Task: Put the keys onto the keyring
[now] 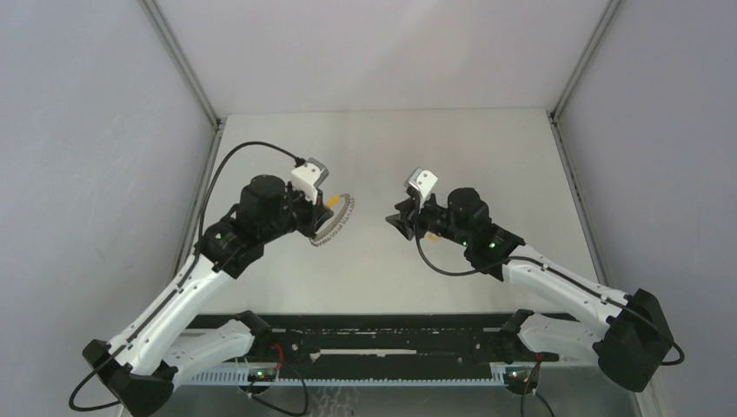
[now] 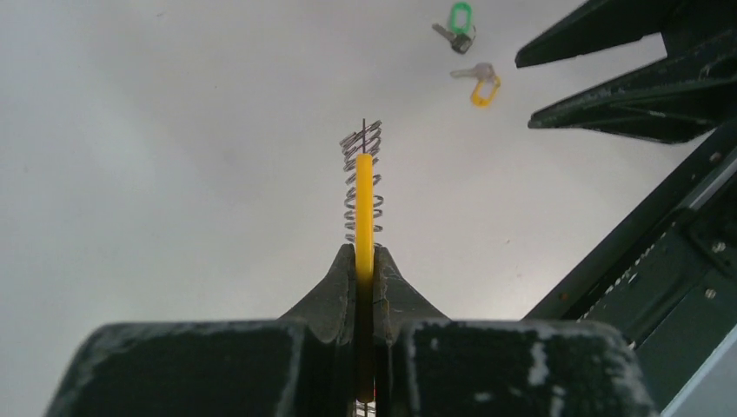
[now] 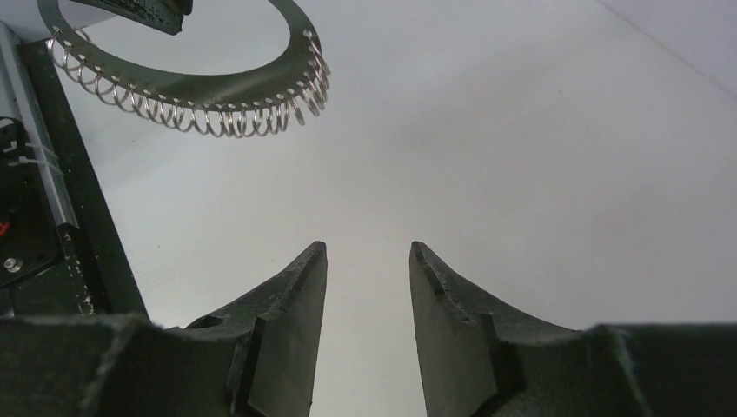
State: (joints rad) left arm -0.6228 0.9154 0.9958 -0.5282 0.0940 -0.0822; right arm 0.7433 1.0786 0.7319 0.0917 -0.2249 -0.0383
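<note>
Left gripper (image 2: 365, 261) pinched on keyring (image 2: 363, 200) at its yellow section, edge-on in the left wrist view. Right gripper (image 3: 367, 248) spread, empty, keyring at its 11 o'clock. Green-headed key (image 2: 458, 22) and yellow-headed key (image 2: 481, 82) lie on the table (image 2: 174, 130) at the keyring's 1 o'clock. Right arm looks nearer.

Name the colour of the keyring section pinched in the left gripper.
Yellow: the keyring section in the left gripper, clearest in left wrist view.
</note>
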